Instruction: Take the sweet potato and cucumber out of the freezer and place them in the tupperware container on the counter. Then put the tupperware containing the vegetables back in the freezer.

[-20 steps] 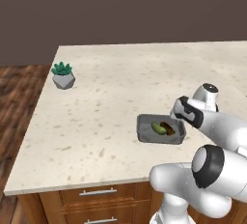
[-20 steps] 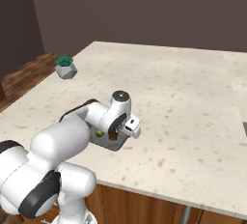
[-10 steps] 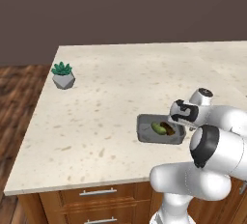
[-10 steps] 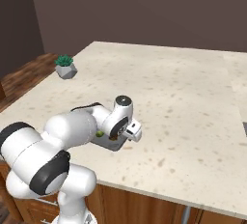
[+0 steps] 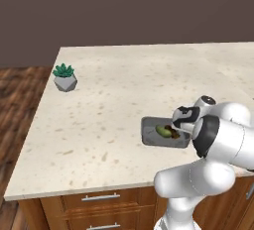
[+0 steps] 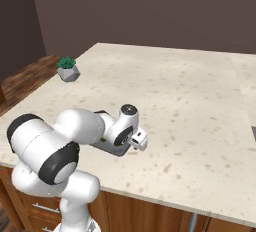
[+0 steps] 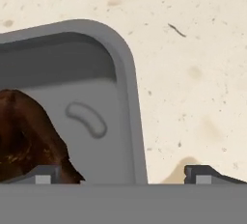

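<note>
Beige speckled tabletop (image 5: 114,90) carries the tupperware container (image 5: 149,134), with the cucumber (image 5: 162,130) and sweet potato (image 7: 29,136) already inside. Gripper (image 7: 123,174) is released, jaws spread either side of the tub's rim. Judging by this, only returning the tub to the freezer remains. No writing is legible.

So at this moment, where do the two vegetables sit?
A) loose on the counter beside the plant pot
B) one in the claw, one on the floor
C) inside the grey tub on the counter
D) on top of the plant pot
C: the left base view shows the green cucumber and the brown sweet potato lying inside the grey tub on the counter, with the open claw straddling the tub's wall.
</note>
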